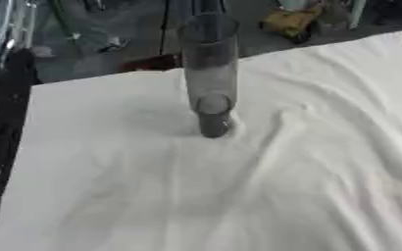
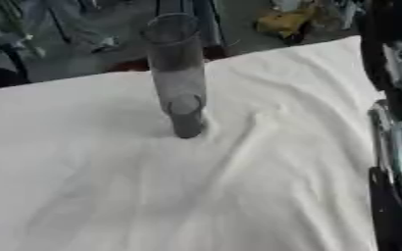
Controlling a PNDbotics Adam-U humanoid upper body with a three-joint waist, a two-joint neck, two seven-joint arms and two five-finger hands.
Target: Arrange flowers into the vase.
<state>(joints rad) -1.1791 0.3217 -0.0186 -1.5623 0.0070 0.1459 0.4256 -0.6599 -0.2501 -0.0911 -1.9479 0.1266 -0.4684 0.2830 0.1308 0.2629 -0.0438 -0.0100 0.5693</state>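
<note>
A: Here we are, looking down on the table, and there is 1 thing standing on it: the vase (image 1: 210, 68), a tall clear cylinder, upright on the white cloth (image 1: 238, 186), toward the far edge and a little left of middle.

B: And empty, as far as I can make out. No stems in it, no flowers anywhere on the cloth.

A: None in sight at all. So nothing of the arranging is done yet, I'd say.

B: What about the hands?

A: Neither hand shows. In the right eye view a dark and silver piece of the right arm (image 2: 397, 122) runs down the right edge, and in the left eye view there's dark structure along the left edge that may be the other arm. No fingers in view on either side, so whether they're open or curled, or carrying anything, I can't tell.

B: Talk me through that vase.

A: It looks like glass or clear plastic, thin-walled, smooth, so likely slippery and, if glass, breakable. It's tall and narrow on a small base, standing on rumpled cloth with folds running right up beside it. My guess is that it tips easily.

B: So where do you take hold?

A: Low on the body to steady it, never at the rim. Stems should come down straight through the mouth; a sideways nudge up top could send it over.
</note>
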